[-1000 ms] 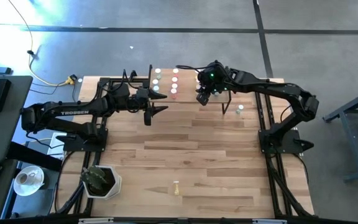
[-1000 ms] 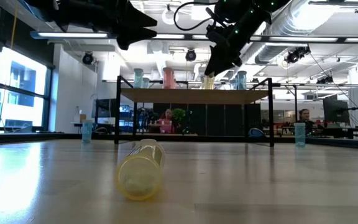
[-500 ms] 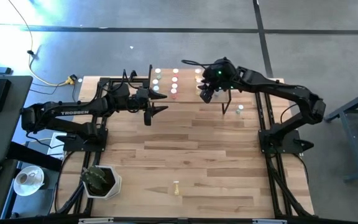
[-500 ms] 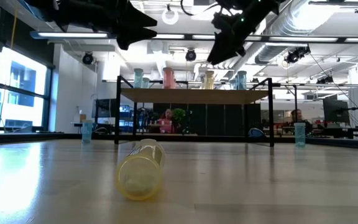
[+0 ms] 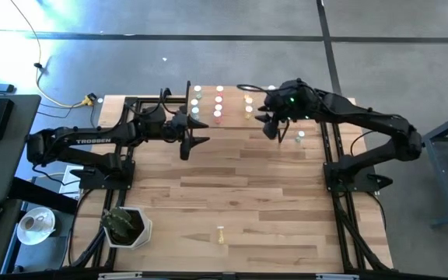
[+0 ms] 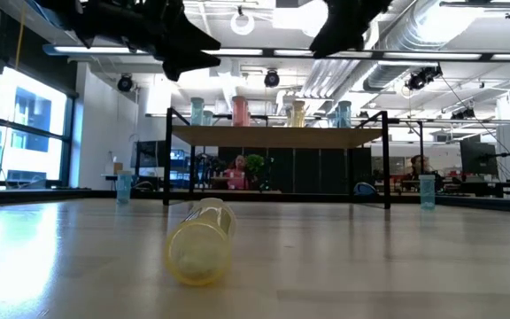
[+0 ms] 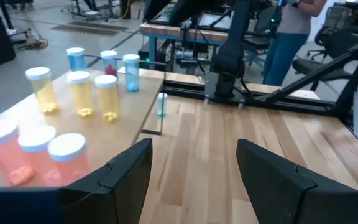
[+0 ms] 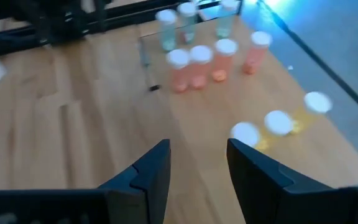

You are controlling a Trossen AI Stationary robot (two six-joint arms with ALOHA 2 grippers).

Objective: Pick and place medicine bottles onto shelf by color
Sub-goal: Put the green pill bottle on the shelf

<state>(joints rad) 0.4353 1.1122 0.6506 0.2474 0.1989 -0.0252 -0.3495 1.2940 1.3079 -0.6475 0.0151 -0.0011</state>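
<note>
The empty, open right gripper (image 5: 271, 124) has been withdrawn from the shelf (image 5: 232, 118); a loose bottle (image 5: 299, 138) stands at its 4 o'clock.

My two arms are dark, almost black, built from slim tubular links and chunky joint housings. My left arm (image 5: 84, 141) carries white TROSSEN lettering along its forearm. My right arm (image 5: 364, 120) shows a small green light near the wrist. Thin black cables loop behind both wrists. My fingers (image 7: 120, 174) are matte black, angular wedges.
</note>
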